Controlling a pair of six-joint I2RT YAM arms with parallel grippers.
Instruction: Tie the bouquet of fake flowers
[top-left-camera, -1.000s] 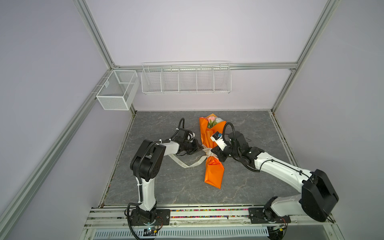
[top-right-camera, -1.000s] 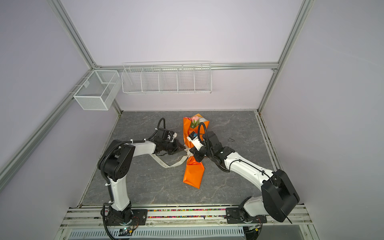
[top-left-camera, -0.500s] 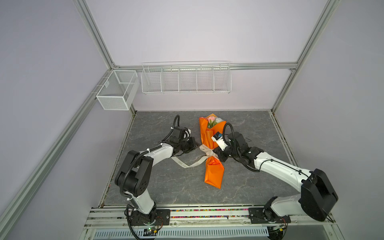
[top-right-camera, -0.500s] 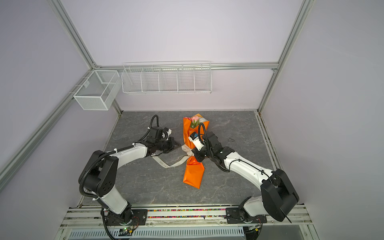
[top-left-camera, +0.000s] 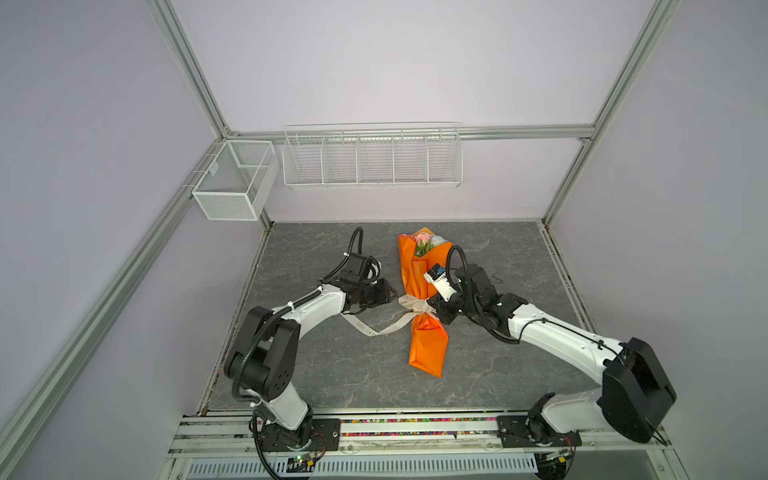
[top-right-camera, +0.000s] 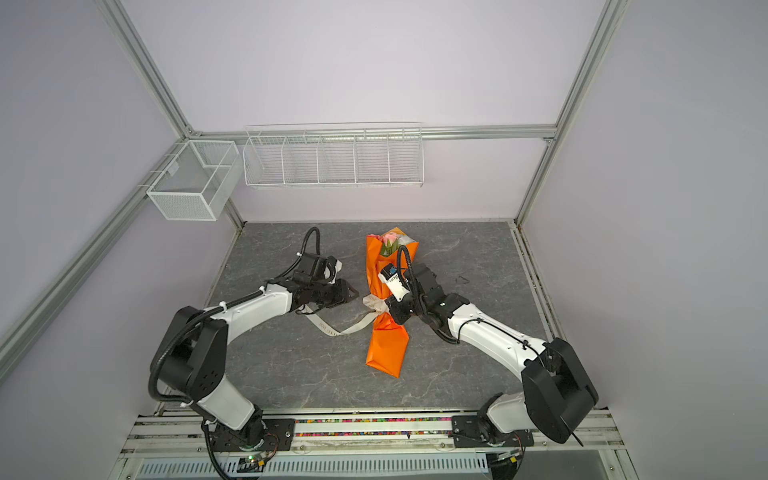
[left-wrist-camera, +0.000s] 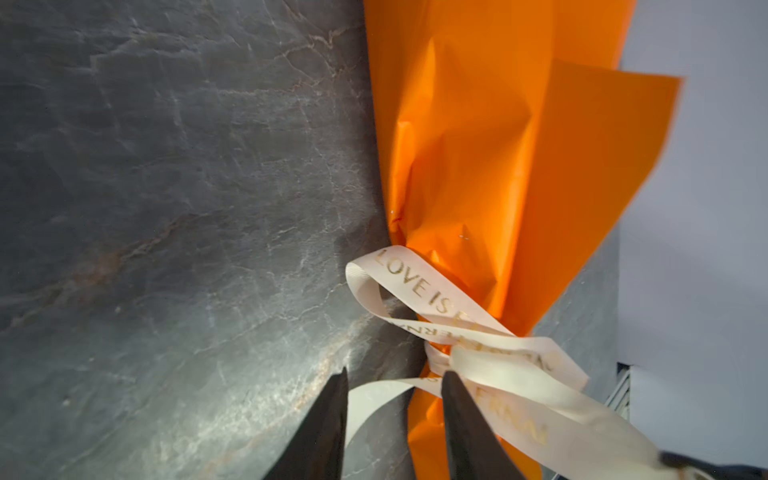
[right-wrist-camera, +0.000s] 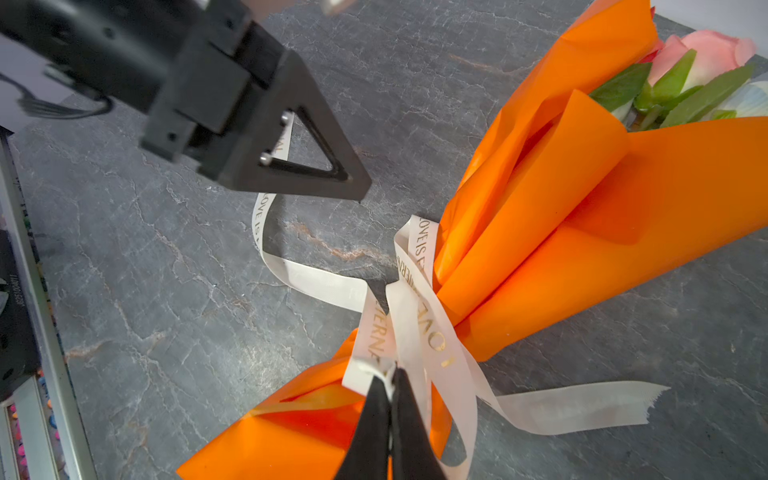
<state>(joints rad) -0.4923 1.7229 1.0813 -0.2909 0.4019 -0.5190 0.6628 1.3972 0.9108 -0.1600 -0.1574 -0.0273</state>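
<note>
The bouquet (top-left-camera: 428, 345) lies on the grey table, a long orange paper cone with its wide end toward the back wall. The fake flowers (top-left-camera: 424, 241), pink and pale roses with green leaves (right-wrist-camera: 706, 54), poke out of that end. A cream printed ribbon (top-left-camera: 409, 305) is looped round the cone's narrow waist (left-wrist-camera: 419, 286). My right gripper (right-wrist-camera: 390, 372) is shut on a fold of ribbon at the knot (top-left-camera: 434, 309). My left gripper (left-wrist-camera: 395, 372) stands open just left of the knot (top-right-camera: 353, 293). A loose ribbon tail (top-left-camera: 370, 330) runs along the table below its fingers.
A white wire rack (top-left-camera: 372, 156) hangs on the back wall. A white mesh box (top-left-camera: 232, 178) hangs at the back left corner. Aluminium posts frame the cell, and a rail (top-left-camera: 415, 428) with both arm bases runs along the table's front edge. Another ribbon tail (right-wrist-camera: 582, 405) lies right of the knot.
My left gripper's jaws have opened and let go of the ribbon. The left arm's elbow has swung down toward the front. The right gripper has kept its grip in place.
</note>
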